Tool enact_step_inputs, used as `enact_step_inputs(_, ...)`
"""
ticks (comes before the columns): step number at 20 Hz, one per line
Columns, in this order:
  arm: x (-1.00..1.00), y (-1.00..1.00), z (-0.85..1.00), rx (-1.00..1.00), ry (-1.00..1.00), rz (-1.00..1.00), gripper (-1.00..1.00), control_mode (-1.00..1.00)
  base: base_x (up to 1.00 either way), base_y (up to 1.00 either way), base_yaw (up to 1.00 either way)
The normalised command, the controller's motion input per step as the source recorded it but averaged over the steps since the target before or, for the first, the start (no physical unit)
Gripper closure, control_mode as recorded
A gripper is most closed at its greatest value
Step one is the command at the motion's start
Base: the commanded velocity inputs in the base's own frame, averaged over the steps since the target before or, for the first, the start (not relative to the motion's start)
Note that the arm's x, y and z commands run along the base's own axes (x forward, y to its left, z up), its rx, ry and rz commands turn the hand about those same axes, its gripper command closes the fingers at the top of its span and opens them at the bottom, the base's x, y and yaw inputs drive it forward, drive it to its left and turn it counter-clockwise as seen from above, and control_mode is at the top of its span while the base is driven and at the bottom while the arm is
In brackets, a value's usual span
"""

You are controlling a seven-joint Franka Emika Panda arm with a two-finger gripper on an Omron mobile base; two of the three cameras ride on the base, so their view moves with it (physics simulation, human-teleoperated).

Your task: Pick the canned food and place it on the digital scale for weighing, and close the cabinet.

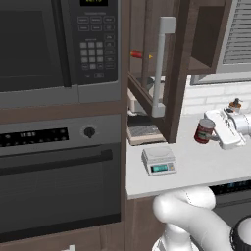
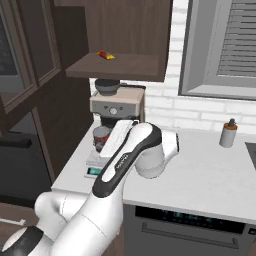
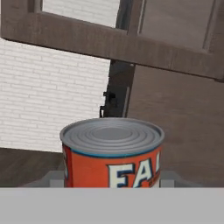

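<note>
The red canned food (image 1: 204,131) hangs tilted over the counter, and my gripper (image 1: 210,133) is shut on it from the right. In the hand view the canned food (image 3: 112,153) stands close up, its silver top toward the camera, with my gripper (image 3: 111,177) around its sides. The digital scale (image 1: 158,161) lies low on the counter, left of and nearer than the can, with its platform bare. From the right base view the canned food (image 2: 101,136) shows just above the digital scale (image 2: 94,170), half hidden by my arm. The cabinet (image 1: 172,73) door stands open, its grey handle (image 1: 160,68) facing out.
A black microwave (image 1: 49,44) sits over an oven (image 1: 59,171) on the left. The beige coffee machine (image 2: 117,105) stands under the cabinet (image 2: 125,30). A small red and yellow item (image 2: 105,55) lies on its shelf. A soap dispenser (image 2: 228,133) stands near the window (image 2: 225,45).
</note>
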Motion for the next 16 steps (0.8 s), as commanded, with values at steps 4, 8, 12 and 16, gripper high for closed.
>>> enact_step_inputs(4,0.73,0.12,-0.88,-0.02,0.00,0.27,1.00,-1.00,0.00,0.00,0.00)
enact_step_inputs(8,0.88,0.06,-0.70,0.00,0.00,0.12,1.00,-1.00,0.00,0.00,0.00)
enact_step_inputs(12,0.87,0.14,-0.52,0.00,0.00,0.00,1.00,-1.00,0.00,0.00,0.00)
enact_step_inputs(16,0.68,0.33,-0.36,0.00,0.03,-0.08,1.00,-1.00,0.00,0.00,0.00)
